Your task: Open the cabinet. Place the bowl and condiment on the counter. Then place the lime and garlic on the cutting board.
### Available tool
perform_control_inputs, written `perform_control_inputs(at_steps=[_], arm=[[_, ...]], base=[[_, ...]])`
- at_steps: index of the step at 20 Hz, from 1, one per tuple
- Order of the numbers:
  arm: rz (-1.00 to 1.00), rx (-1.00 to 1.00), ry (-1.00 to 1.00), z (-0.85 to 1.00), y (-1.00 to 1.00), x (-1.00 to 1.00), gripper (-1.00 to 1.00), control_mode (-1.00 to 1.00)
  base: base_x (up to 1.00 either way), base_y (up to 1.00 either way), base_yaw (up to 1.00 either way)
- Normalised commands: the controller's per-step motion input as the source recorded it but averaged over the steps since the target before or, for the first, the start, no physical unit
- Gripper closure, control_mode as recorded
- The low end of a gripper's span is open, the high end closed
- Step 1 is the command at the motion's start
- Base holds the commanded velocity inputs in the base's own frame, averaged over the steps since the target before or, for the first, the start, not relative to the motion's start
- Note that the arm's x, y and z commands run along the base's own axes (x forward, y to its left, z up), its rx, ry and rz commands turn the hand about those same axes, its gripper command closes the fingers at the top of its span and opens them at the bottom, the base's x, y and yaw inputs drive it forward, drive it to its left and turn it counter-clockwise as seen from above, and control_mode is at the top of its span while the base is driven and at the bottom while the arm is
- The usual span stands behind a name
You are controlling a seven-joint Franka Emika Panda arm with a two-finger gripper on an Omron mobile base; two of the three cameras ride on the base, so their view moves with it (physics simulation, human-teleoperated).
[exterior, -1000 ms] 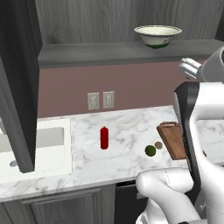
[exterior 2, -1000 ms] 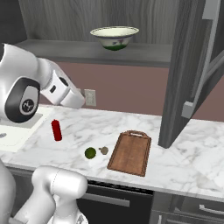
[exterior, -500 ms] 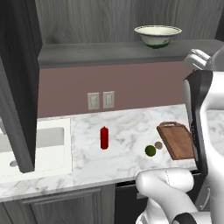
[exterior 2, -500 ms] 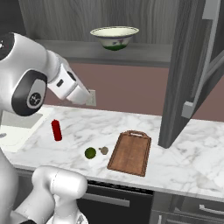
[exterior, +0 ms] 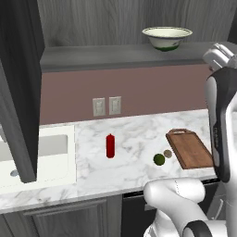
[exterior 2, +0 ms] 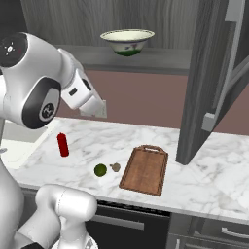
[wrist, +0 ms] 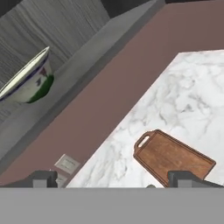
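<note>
We're in a kitchen, a rendered one. White marble counter [exterior: 134, 134] runs along a mauve wall with two outlets [exterior: 107, 106], and a sink [exterior: 32, 155] sits sunk into it at the left. Dark grey cabinet [exterior 2: 214, 82] doors hang open overhead, with a bowl [exterior: 167, 38] on the shelf inside. A cutting board [exterior 2: 145, 169], lime [exterior 2: 100, 169], garlic [exterior 2: 115, 167] and red condiment [exterior: 110, 146] bottle are out, with dark drawers [exterior 2: 121, 221] below.

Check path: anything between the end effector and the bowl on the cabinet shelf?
Nothing visible. The cabinet doors stand swung open, and the bowl sits alone on the shelf. In the hand view the open end effector has bare wall between it and the bowl. The condiment is already down on the counter.
</note>
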Motion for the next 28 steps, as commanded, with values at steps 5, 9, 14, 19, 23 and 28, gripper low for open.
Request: perform_control_inputs(at_steps=[5,9,14,19,23,28], arm=[[0.00,0.09,-0.12,0.14,0.00,0.00,-1.00,-1.00],[0.00,0.12,-0.05,0.13,-0.02,0.00,-1.00,-1.00],[0.00,0.15,0.00,0.09,-0.19,0.00,-1.00,-1.00],[0.01,0.15,0.00,0.10,-0.23,0.00,-1.00,-1.00],[0.03,0.05,-0.05,0.10,-0.04,0.00,-1.00,-1.00],[0.05,0.03,-0.14,0.08,0.00,-0.01,-1.00,-1.00]], base=[[0.00,0.00,0.00],[0.00,0.00,0.00],[0.00,0.00,0.00],[0.00,0.00,0.00],[0.00,0.00,0.00],[0.00,0.00,0.00]])
